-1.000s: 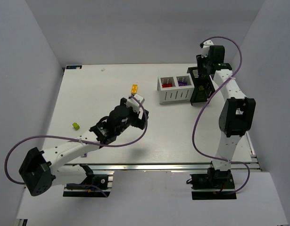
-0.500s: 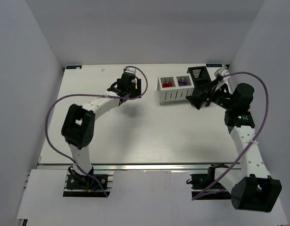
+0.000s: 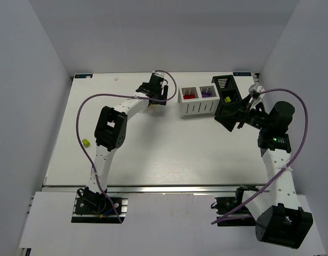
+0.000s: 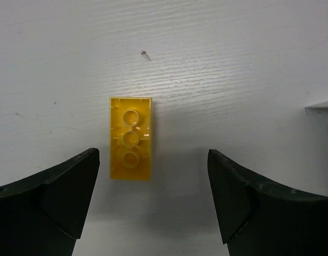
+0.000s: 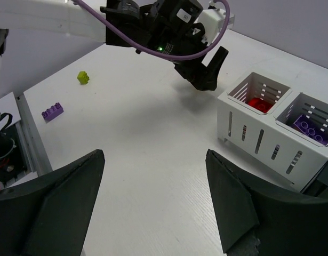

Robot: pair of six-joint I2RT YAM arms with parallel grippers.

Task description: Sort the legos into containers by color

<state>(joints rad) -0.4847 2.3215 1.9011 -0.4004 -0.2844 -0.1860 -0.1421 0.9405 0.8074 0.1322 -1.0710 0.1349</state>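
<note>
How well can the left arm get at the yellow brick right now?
Likely yes: the left gripper hangs open over the yellow brick, which lies alone on the table between its fingers, somewhat off centre.

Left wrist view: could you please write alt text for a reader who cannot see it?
A yellow lego lies hollow side up on the white table, between the dark fingers of the open left end effector.

Yellow brick (image 4: 130, 138) on white table (image 4: 233, 64); white slatted box (image 5: 244, 128) holds red brick (image 5: 258, 103), purple brick (image 5: 308, 128); black bin (image 3: 221, 84), seemingly slatted too.
</note>
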